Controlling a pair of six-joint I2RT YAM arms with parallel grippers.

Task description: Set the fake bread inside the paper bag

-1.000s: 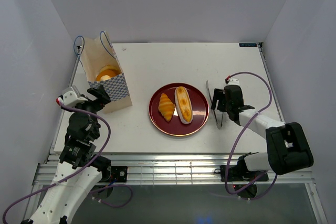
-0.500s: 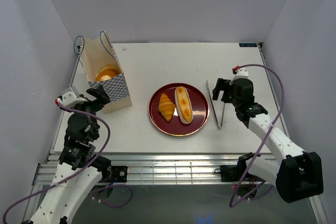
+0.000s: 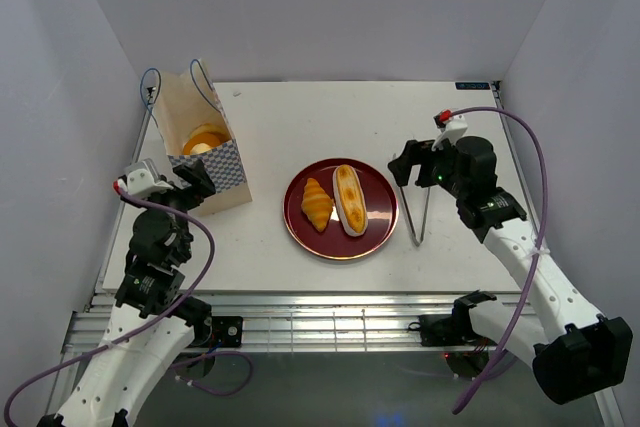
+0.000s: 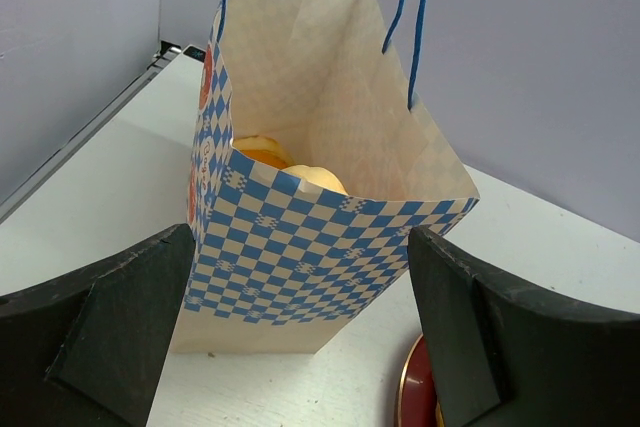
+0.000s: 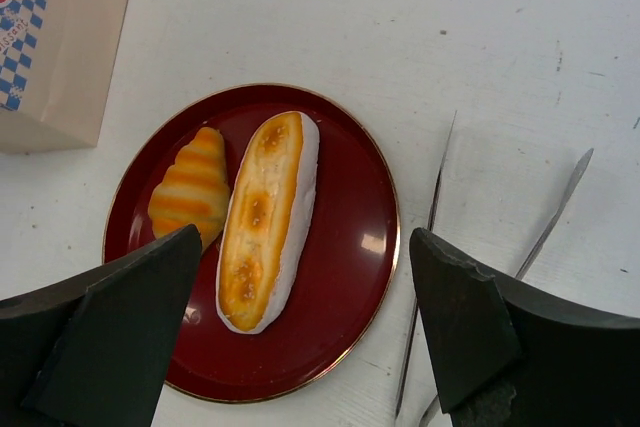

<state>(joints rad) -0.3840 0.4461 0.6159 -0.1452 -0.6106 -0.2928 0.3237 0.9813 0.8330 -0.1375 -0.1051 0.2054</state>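
Note:
The paper bag (image 3: 205, 152) stands at the back left, and golden buns (image 3: 205, 137) of the fake bread lie inside it. A croissant (image 3: 317, 203) and an oblong roll (image 3: 350, 199) rest on the dark red plate (image 3: 375, 232). My left gripper (image 3: 193, 183) is open at the bag's near corner. In the left wrist view the bag (image 4: 320, 247) fills the space between the spread fingers of my left gripper (image 4: 300, 237), with buns (image 4: 265, 152) inside. My right gripper (image 3: 405, 169) hovers open and holds nothing. Below my right gripper (image 5: 305, 237) in its wrist view are the roll (image 5: 262, 217) and croissant (image 5: 190, 192).
Metal tongs (image 3: 416, 209) lie on the table just right of the plate, under the right arm; the right wrist view shows the tongs (image 5: 428, 237) beside the plate's rim (image 5: 345, 327). Grey walls close in both sides and the back.
My right gripper has lifted off the tongs, swung up and slightly toward the back, and opened wider; the tongs stay on the table. The left gripper edged slightly toward the bag.

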